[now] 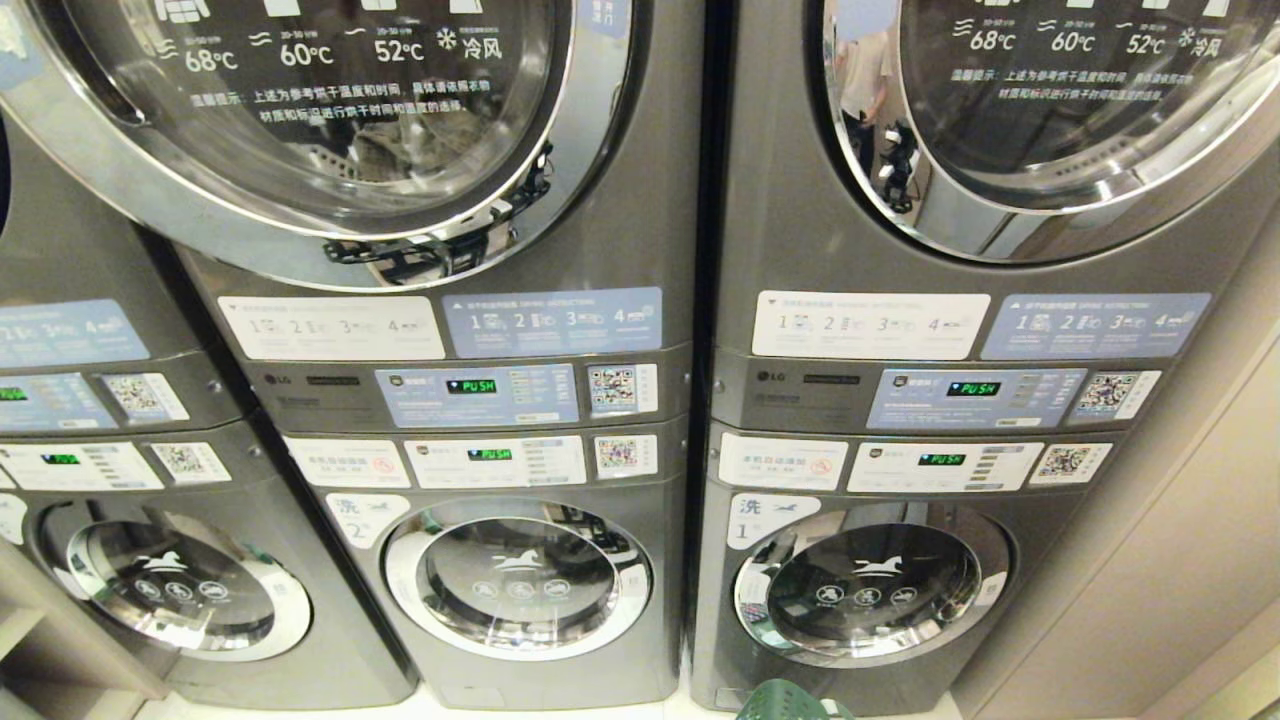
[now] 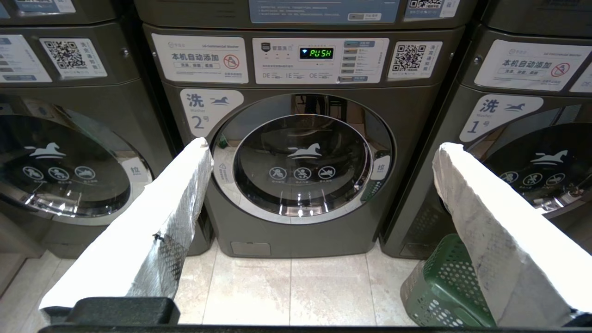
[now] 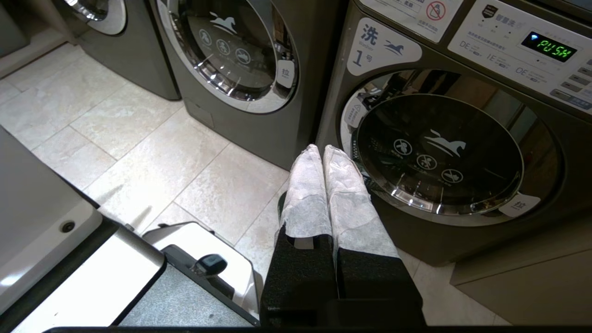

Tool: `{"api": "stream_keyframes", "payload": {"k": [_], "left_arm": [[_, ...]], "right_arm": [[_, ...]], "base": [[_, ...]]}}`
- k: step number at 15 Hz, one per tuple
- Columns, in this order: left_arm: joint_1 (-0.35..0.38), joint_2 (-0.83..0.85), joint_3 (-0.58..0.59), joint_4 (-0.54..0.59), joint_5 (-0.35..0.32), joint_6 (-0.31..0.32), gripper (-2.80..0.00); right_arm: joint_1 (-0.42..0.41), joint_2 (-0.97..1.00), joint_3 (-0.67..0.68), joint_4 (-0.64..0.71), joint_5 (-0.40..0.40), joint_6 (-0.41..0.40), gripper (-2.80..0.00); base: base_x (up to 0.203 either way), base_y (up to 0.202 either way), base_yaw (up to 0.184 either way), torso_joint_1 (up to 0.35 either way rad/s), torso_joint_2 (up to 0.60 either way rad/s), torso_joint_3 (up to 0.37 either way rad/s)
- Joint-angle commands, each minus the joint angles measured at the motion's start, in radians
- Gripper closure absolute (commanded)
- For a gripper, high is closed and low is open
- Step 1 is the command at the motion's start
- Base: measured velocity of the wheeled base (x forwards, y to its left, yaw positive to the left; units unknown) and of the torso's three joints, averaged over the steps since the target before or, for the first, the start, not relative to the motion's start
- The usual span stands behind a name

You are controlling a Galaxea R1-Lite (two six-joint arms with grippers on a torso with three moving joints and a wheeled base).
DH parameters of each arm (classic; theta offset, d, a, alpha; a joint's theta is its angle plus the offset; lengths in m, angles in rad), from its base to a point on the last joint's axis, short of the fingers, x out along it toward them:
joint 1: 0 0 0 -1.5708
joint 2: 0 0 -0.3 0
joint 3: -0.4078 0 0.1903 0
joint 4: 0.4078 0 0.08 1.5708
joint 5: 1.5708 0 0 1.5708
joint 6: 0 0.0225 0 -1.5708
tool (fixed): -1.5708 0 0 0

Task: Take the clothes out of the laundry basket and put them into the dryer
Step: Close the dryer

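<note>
Two dryers fill the top of the head view, one with its round glass door [image 1: 300, 130] on the left and one with its door [image 1: 1050, 110] on the right. The green perforated laundry basket [image 2: 439, 286] stands on the floor before washer number 1, and its rim [image 1: 790, 703] shows at the bottom edge of the head view. The clothes are out of view. My left gripper [image 2: 326, 145] hangs open and empty, facing washer number 2. My right gripper [image 3: 321, 149] is shut on nothing, its white-wrapped fingers [image 3: 307, 185] pressed together low in front of washer number 1's door [image 3: 439, 152].
Washers with shut doors sit under the dryers: number 2 [image 2: 300, 162] and number 1 [image 1: 870, 590], with a third [image 1: 170, 585] further left. Pale tiled floor [image 2: 286, 286] lies before them. My own white and grey base [image 3: 69, 259] is close beside the right gripper. A beige wall [image 1: 1180, 560] stands on the right.
</note>
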State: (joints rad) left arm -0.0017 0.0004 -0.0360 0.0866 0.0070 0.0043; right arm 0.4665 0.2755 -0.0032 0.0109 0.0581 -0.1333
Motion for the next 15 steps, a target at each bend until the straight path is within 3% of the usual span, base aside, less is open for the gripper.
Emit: {"api": "stream_keyframes", "payload": {"k": [1, 5, 9, 10, 15], "left_arm": [[0.000, 0.000, 0.001, 0.001, 0.001, 0.000, -2.80], [0.000, 0.000, -0.001, 0.001, 0.001, 0.003, -2.80], [0.000, 0.000, 0.004, -0.001, 0.002, 0.002, -2.80], [0.000, 0.000, 0.004, -0.001, 0.002, 0.002, -2.80], [0.000, 0.000, 0.002, 0.001, 0.001, 0.017, -2.80]], "right_arm": [[0.008, 0.001, 0.000, 0.003, -0.001, 0.004, 0.00], [-0.063, 0.041, -0.010, 0.032, -0.025, 0.019, 0.00], [-0.346, 0.059, -0.019, 0.056, -0.027, 0.014, 0.00], [-0.386, 0.025, -0.019, 0.056, -0.026, 0.010, 0.00], [-0.463, -0.272, -0.015, 0.043, -0.002, -0.010, 0.00]], "base": [[0.000, 0.000, 0.000, 0.000, 0.00, 0.000], [0.000, 0.000, 0.000, 0.000, 0.00, 0.000], [0.000, 0.000, 0.000, 0.000, 0.00, 0.000], [0.000, 0.000, 0.000, 0.000, 0.00, 0.000], [0.000, 0.000, 0.000, 0.000, 0.00, 0.000]]}}
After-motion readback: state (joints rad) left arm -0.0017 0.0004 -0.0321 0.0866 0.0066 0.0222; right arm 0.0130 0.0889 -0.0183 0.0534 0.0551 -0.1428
